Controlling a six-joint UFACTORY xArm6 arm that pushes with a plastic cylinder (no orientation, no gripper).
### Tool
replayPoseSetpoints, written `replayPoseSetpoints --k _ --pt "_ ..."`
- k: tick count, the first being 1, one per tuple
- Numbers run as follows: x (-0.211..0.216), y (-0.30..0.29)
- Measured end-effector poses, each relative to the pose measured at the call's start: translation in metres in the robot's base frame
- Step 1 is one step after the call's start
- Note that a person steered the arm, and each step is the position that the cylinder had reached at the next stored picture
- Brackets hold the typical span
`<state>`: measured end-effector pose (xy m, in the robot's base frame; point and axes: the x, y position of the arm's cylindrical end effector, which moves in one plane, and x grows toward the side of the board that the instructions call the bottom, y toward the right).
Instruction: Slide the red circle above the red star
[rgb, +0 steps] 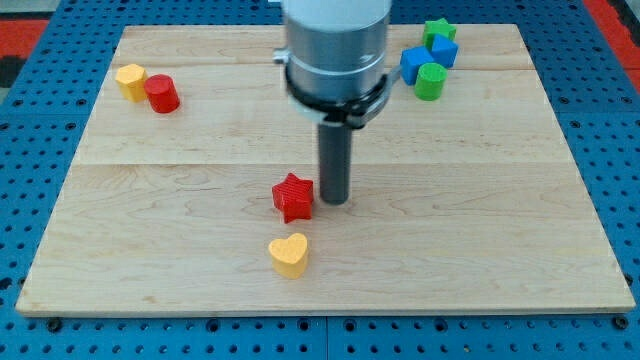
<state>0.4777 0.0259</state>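
The red circle stands near the board's upper left, touching a yellow block on its left. The red star lies near the middle of the board, well to the lower right of the red circle. My tip rests on the board just to the right of the red star, close beside it. The rod rises from there into the grey arm body at the view's top.
A yellow heart lies just below the red star. At the upper right sit a green star, two blue blocks and a green cylinder, clustered together. The wooden board lies on a blue pegboard.
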Motion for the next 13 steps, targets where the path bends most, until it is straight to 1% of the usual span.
replayPoseSetpoints --k 1,2,3,4,5,6,7,8,10,11,12,13 --pt "-0.066 -0.005" --pt "-0.081 -0.08" --pt "-0.077 -0.176" --pt "-0.098 -0.253" --pt "-0.135 -0.268" --pt "-0.154 -0.252" --pt "-0.146 -0.192" --pt "-0.127 -0.119" --pt "-0.166 -0.107" --pt "-0.13 -0.081" --pt "-0.096 -0.072" --pt "-0.113 -0.079"
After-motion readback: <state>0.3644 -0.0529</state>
